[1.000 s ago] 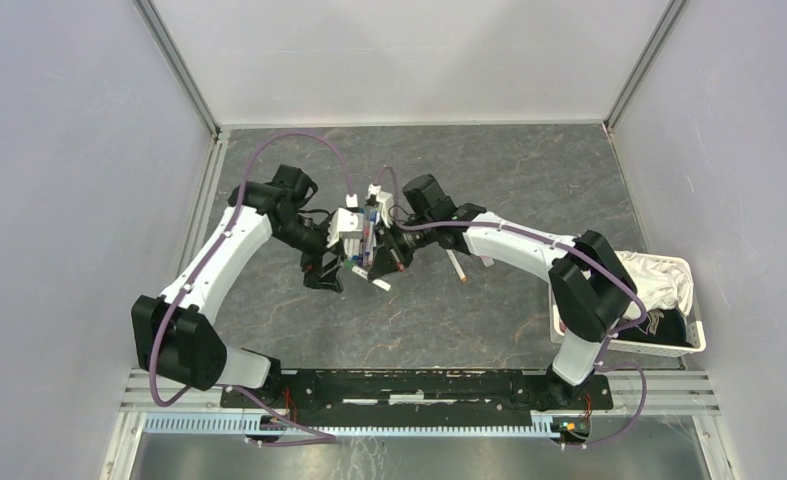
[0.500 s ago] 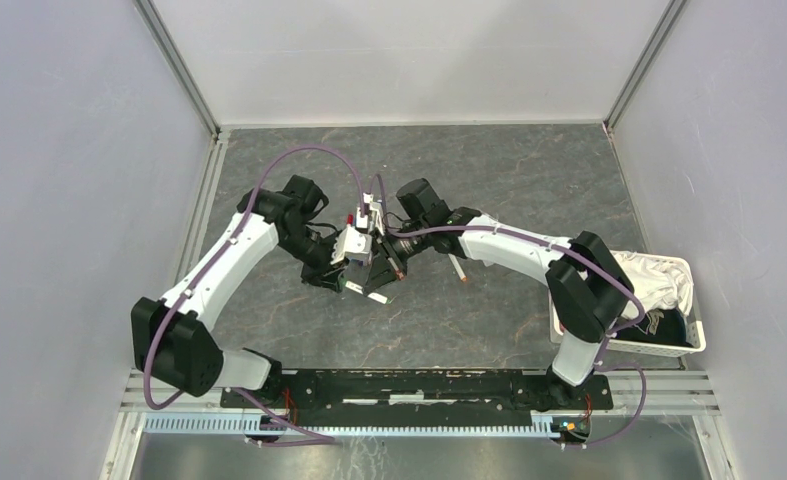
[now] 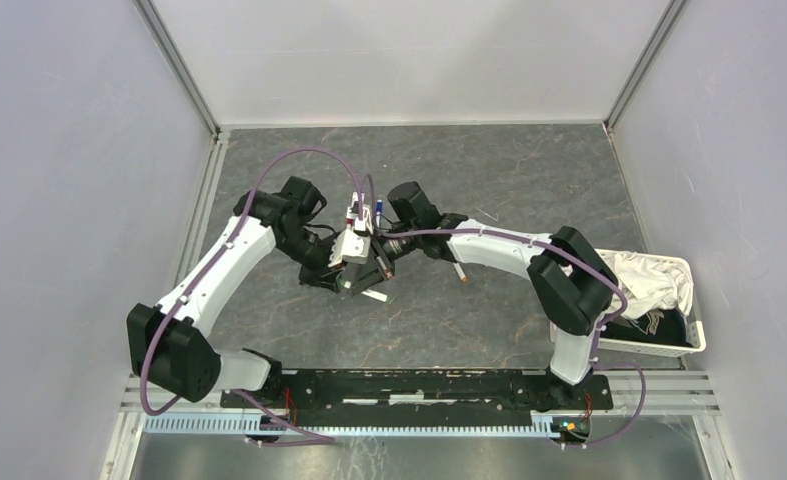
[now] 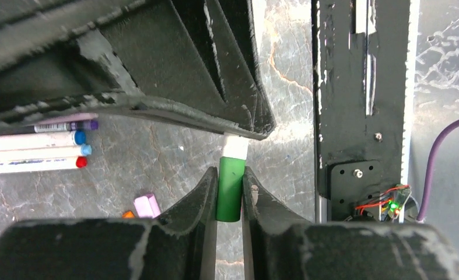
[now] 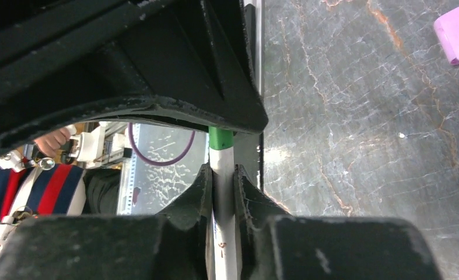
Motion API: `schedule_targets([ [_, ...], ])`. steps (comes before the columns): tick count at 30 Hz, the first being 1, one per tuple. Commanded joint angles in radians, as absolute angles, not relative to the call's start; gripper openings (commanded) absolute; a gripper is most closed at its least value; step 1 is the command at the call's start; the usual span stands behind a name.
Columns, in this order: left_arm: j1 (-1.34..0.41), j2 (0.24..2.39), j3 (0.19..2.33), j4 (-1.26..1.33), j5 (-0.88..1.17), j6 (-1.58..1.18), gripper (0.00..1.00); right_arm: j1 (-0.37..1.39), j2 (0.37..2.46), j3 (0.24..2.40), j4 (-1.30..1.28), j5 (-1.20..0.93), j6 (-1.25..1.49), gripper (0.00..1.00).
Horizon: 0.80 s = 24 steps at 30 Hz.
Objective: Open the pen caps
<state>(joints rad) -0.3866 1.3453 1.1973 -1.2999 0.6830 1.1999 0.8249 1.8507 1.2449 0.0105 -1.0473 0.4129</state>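
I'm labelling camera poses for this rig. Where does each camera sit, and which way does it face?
Top external: above and behind the robot, looking down on the table; both arms show.
Left wrist: on the left arm, looking along the left tool, shut on the green cap.
Right wrist: on the right arm, looking along the right tool, shut on the white barrel.
Shared: both wrist views show this cap and barrel, each facing the other tool.

Green pen cap (image 4: 229, 188) between left gripper (image 4: 230, 195) fingers.

Four pens (image 4: 34, 140) lying together, one green cap (image 4: 230, 188), one pink cap (image 4: 147, 205)
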Motion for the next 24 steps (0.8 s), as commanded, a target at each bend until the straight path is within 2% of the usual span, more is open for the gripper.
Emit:
schedule_targets([
  [1,-0.391,1.302,1.189,-1.269,0.696,1.22,0.02,0.828,1.851,1.245,0.092,-1.05,0.448,0.01],
  [6,-0.369,1.304,1.194,-1.278,0.602,1.253,0.02,0.813,1.813,1.221,-0.066,-1.025,0.311,0.0],
  [11,-0.156,1.384,1.311,-1.385,0.578,1.422,0.02,0.795,1.776,1.184,-0.264,-0.947,0.146,0.0],
  [14,-0.085,1.438,1.381,-1.415,0.581,1.45,0.02,0.782,1.746,1.14,-0.246,-0.939,0.143,0.0],
  [23,-0.052,1.427,1.268,-1.29,0.575,1.424,0.02,0.747,1.724,1.138,-0.324,-0.927,0.079,0.0],
  [24,-0.055,1.426,1.272,-1.307,0.618,1.424,0.07,0.748,1.731,1.144,-0.309,-0.931,0.097,0.0],
])
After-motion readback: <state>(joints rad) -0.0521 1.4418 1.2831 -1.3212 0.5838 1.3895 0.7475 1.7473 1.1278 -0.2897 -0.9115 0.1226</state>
